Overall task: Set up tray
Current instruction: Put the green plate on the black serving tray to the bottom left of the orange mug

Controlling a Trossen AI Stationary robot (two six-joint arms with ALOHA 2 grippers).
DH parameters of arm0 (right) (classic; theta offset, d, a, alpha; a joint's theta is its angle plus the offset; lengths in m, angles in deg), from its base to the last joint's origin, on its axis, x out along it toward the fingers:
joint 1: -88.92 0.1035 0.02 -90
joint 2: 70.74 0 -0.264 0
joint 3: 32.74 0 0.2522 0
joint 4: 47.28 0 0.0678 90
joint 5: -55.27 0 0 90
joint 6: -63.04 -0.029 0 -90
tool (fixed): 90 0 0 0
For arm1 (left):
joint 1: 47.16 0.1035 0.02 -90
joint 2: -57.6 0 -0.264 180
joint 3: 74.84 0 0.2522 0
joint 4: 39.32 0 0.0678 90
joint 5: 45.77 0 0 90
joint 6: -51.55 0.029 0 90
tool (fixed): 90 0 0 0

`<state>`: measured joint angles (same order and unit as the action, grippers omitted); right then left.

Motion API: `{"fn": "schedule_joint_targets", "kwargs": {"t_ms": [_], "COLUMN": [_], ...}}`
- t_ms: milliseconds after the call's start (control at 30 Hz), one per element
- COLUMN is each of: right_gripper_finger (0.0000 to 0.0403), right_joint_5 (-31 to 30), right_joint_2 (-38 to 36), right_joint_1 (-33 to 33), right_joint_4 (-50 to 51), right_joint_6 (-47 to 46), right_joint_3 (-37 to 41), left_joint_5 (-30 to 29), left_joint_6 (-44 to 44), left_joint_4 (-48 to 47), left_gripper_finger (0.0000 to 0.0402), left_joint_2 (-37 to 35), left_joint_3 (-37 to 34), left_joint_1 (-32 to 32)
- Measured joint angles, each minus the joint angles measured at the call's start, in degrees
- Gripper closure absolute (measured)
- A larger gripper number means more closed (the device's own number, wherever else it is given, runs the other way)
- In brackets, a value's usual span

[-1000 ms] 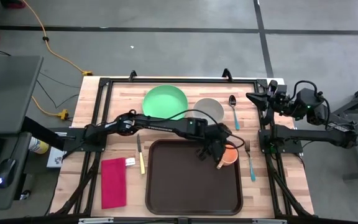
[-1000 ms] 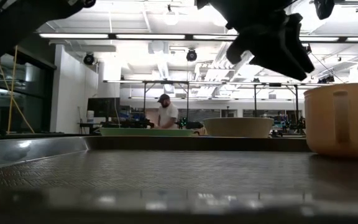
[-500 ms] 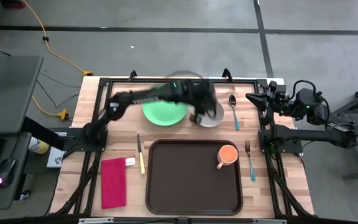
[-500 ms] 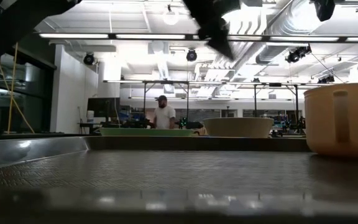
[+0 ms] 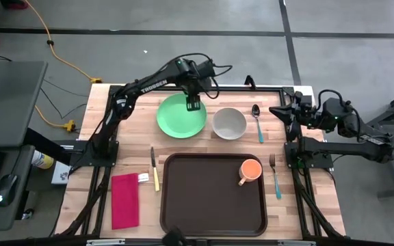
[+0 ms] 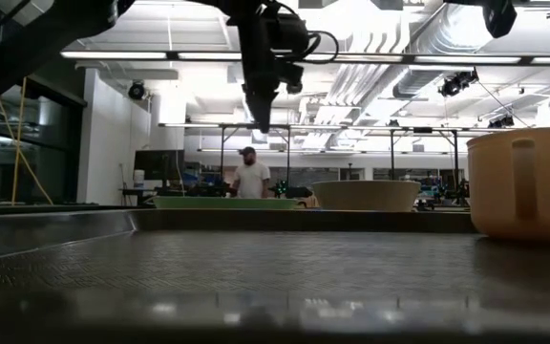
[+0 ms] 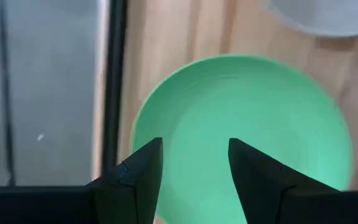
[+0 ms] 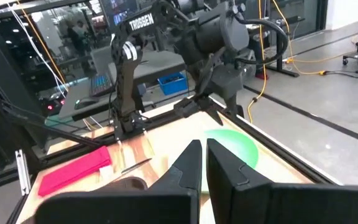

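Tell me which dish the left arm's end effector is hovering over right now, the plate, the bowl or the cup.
The green plate. The left end effector hangs open above it, while the grey bowl and orange cup sit farther off.

The high view looks straight down on the whole worktop (image 5: 132, 102). The low view sits at tray level, facing the room. The left wrist view peers down, close over the green plate (image 7: 241, 124) beneath its pincer (image 7: 194, 163); the right wrist view shares that plate, farther off.

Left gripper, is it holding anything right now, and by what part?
Nothing. The left gripper hangs open above the green plate, with only air between its fingers.
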<state>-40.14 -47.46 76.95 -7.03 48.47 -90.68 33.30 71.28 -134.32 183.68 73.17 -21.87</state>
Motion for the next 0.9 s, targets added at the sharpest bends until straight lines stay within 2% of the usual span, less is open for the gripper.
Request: {"fn": "schedule_joint_targets", "kwargs": {"t_ms": [200, 333, 533, 667, 800, 900], "right_gripper_finger": [0.0402, 0.0402, 0.0402, 0.0402, 0.0402, 0.0402], "right_joint_5": [0.0, 0.1, 0.1, 0.4, 0.3, 0.3], "right_joint_2": [0.0, 0.0, 0.0, 0.0, 0.0, 0.0], "right_joint_1": [0.0, 0.0, 0.0, 0.0, 0.0, 0.0], "right_joint_4": [2.1, 3.0, 4.4, 5.2, 5.5, 5.4], "right_joint_6": [0.0, -0.4, -0.4, -0.4, -0.4, -0.4], "right_joint_3": [0.0, 0.0, 0.0, 0.0, 0.0, 0.0], "left_joint_5": [1.2, 5.7, 12.7, 14.6, 18.5, 17.2], "left_joint_6": [-0.4, -0.4, -0.4, -0.3, -2.1, -5.4], "left_joint_4": [1.5, 1.6, 1.8, 6.0, 15.5, 22.1], "left_gripper_finger": [0.0190, 0.0190, 0.0190, 0.0190, 0.0190, 0.0190], "left_joint_2": [-0.5, -0.6, -1.4, -5.8, -12.9, -19.0], "left_joint_3": [0.0, -0.4, -6.3, -15.6, -30.6, -42.1], "left_joint_1": [5.8, 11.2, 17.7, 19.8, 21.9, 22.6]}}
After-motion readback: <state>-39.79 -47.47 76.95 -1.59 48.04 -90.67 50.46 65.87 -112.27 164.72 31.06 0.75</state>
